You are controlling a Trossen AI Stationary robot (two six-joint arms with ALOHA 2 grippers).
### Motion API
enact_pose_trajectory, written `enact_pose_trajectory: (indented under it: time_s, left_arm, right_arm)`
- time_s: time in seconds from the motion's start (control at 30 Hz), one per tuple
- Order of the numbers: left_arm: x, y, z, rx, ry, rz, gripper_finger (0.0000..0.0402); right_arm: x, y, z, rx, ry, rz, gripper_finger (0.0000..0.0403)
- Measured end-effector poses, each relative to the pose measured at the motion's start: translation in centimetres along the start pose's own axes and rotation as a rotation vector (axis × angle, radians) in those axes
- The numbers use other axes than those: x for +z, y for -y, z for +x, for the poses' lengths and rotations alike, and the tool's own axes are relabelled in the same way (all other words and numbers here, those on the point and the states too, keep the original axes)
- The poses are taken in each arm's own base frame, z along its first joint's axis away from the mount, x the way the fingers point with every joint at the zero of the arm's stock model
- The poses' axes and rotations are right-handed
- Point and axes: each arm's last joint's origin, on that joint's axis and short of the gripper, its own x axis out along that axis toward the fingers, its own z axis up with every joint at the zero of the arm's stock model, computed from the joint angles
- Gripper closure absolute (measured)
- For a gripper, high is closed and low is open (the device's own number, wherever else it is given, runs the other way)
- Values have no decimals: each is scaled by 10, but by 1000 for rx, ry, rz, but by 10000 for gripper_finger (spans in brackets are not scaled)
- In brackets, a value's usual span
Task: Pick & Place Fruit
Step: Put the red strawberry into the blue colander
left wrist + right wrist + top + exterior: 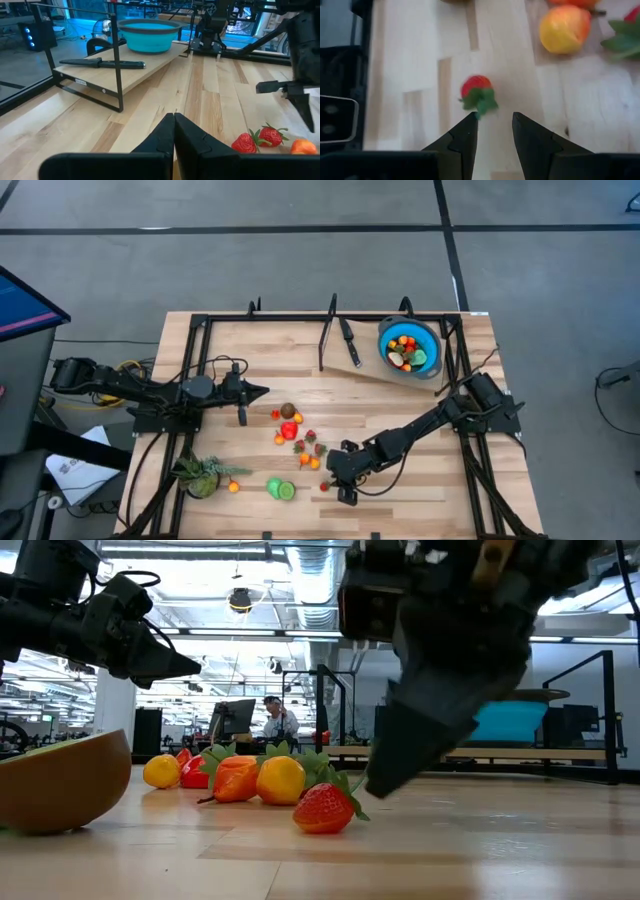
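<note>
Right claw [492, 131] gapes beside strawberry [477, 93], peach [565, 29] nearby

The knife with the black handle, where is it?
In the high view, the knife lies on the raised wooden board at the table's far side, just left of the blue bowl of fruit.

- A light wooden table [420, 470] carries everything.
- Loose toy fruit [296, 436] lies scattered near its middle, with one strawberry [324, 810] apart on the boards.
- A leafy plant [203, 475] sits at one front corner, a cut green fruit [281, 489] nearby.
- A raised wooden shelf [145, 70] at the back holds a blue bowl [410, 346] and a knife [348, 340].
</note>
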Motion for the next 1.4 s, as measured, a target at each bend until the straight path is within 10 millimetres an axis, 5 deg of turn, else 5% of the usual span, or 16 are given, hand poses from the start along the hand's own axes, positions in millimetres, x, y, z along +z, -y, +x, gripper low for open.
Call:
enact_pose_trajectory:
  time_s: [0.8, 1.17, 1.4]
  left_arm:
    - [0, 0, 0, 0, 0, 0, 401]
    - [0, 0, 0, 0, 0, 0, 401]
    - [0, 0, 0, 0, 0, 0, 401]
  right_arm:
    - [3, -2, 0, 20, 27, 0, 399]
    - [5, -4, -4, 28, 36, 26, 401]
    - [27, -14, -27, 41, 70, 4, 402]
